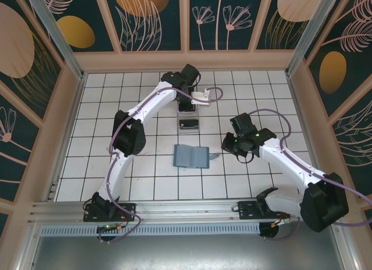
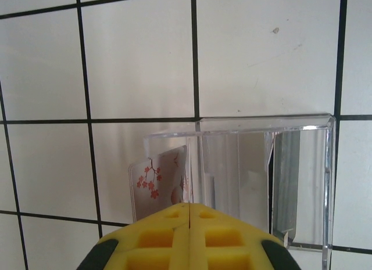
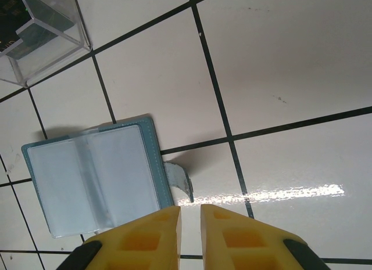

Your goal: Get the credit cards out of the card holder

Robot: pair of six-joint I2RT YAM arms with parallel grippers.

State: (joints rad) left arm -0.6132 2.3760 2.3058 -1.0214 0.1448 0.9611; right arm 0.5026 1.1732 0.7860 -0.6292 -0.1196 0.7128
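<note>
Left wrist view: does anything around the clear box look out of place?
Yes. The pale blossom-printed card appears held at a slant in the left gripper's fingertips at the clear box, not lying flat. Whether it is inside or outside is unclear. The left gripper is shut on it.

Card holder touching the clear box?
Apart. The top external view shows a strip of bare white tile between the card holder and the clear box. The right wrist view shows the same gap.
</note>
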